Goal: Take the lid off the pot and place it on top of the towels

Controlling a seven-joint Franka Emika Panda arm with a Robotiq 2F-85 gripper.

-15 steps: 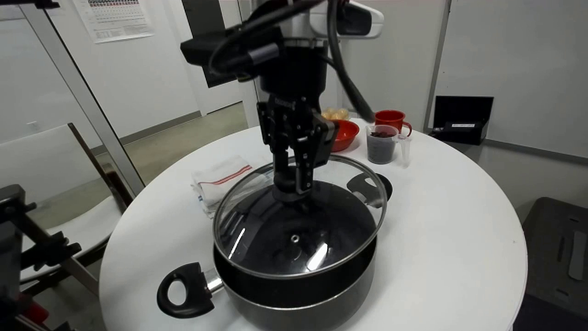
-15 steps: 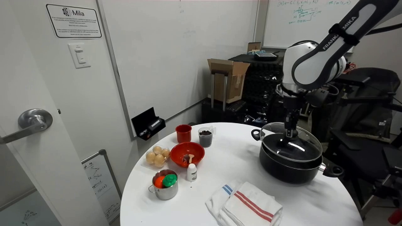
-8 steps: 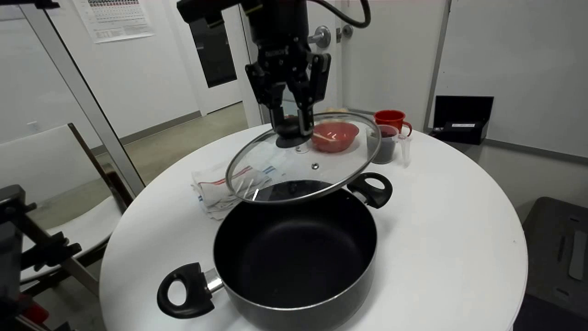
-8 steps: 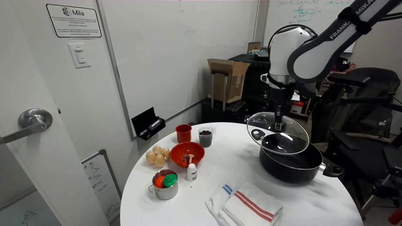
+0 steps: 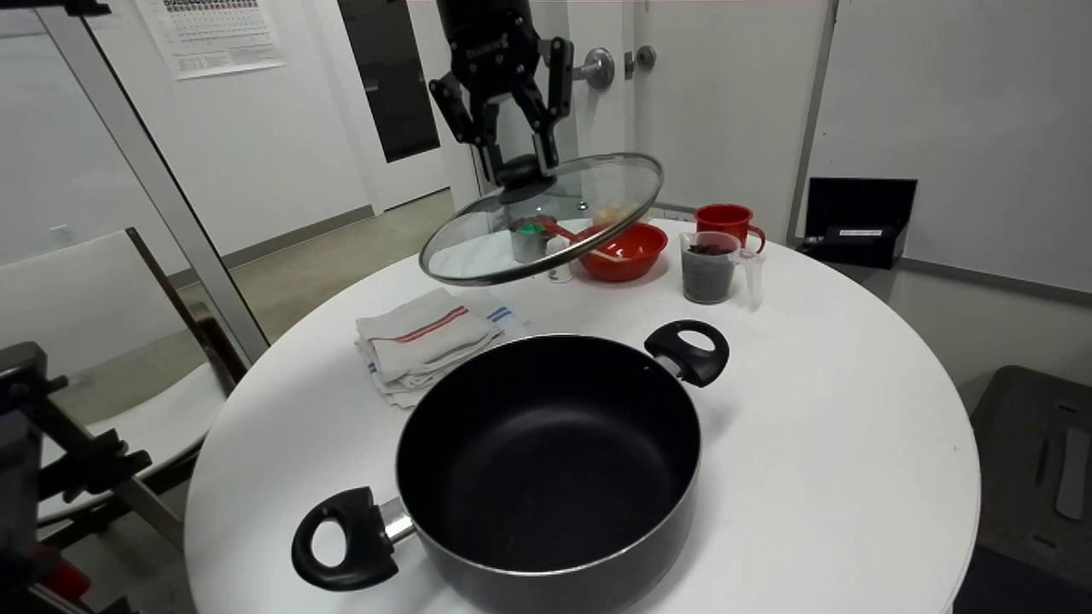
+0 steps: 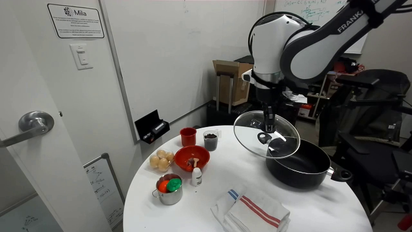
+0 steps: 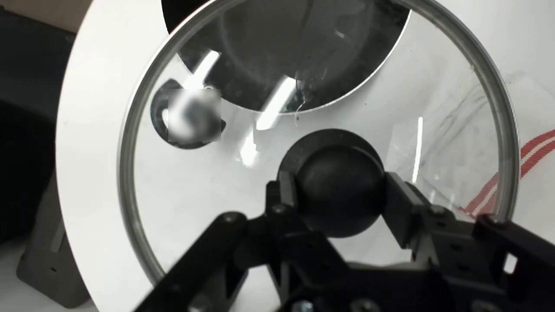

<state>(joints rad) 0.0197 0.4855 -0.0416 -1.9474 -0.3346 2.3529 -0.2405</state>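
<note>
The glass lid (image 5: 473,251) hangs in the air, tilted, with its right side higher in this exterior view. My gripper (image 5: 520,166) is shut on the lid's black knob. In the wrist view the fingers (image 7: 338,190) press on both sides of the knob, and the glass (image 7: 195,186) fills the middle. The lid also shows in an exterior view (image 6: 248,138), overlapping the pot's edge. The black pot (image 5: 546,588) stands uncovered and empty on the table; it also shows there (image 6: 294,178). The folded towels (image 5: 422,341) lie beside the pot, also in view here (image 6: 254,212) and at the wrist view's right edge (image 7: 540,160).
On the white table (image 5: 827,460) stand a red bowl (image 6: 183,158), a red mug (image 6: 188,138), a measuring cup (image 6: 210,145), a white bottle (image 6: 197,178), an egg pack (image 6: 162,161) and a small metal pot (image 6: 171,197). The pot's handles (image 5: 345,546) stick out.
The gripper lifted the lid off the pot, then carried it higher and away from the pot, toward the towels' and bowl's side. The lid became more tilted. Pot and towels stayed put.
</note>
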